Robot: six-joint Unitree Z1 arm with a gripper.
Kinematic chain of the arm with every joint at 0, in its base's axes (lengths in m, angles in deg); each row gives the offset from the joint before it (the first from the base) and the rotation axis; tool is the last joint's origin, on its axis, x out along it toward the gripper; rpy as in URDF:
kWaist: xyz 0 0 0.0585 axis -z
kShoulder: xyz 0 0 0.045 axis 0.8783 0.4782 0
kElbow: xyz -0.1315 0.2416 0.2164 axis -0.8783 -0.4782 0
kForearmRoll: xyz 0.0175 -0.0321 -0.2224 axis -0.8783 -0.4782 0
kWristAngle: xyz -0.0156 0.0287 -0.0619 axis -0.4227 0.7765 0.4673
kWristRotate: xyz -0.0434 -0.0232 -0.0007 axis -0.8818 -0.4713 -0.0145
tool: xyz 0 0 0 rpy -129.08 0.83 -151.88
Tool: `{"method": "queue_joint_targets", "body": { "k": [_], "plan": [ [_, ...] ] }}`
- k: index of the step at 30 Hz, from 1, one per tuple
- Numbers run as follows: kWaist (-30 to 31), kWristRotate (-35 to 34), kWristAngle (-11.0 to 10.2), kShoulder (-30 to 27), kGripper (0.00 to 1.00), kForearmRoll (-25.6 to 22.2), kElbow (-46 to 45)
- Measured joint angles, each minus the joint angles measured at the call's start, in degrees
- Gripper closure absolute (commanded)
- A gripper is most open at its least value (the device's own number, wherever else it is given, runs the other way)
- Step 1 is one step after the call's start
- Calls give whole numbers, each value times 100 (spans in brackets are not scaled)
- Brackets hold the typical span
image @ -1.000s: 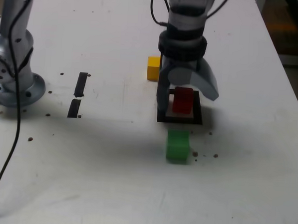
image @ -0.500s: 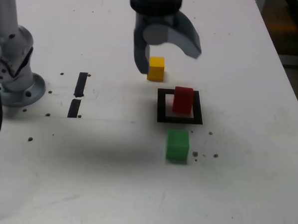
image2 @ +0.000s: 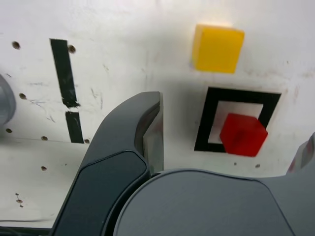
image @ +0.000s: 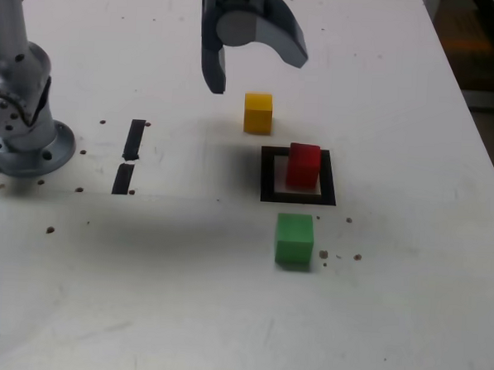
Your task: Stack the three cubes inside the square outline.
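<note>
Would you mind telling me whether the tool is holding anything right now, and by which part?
Nothing is held: the tool hangs open above the table, with the yellow cube, red cube and green cube all resting apart from it.

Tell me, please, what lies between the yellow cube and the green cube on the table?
The red cube, standing inside the square outline, lies between the yellow cube and the green cube, as the exterior view shows.

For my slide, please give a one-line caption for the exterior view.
Open gripper hovers above the table; red cube in the square outline, yellow cube and green cube outside.
</note>
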Motion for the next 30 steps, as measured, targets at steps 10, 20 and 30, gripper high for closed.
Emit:
{"method": "queue_joint_targets", "body": {
  "k": [10, 20, 30],
  "plan": [
    [-351, 384, 10, 409, 0, -14, -17],
    [-762, 805, 48, 970, 0, 303, 5],
    [-950, 1031, 219, 1221, 1, 785, -176]
  ]
}}
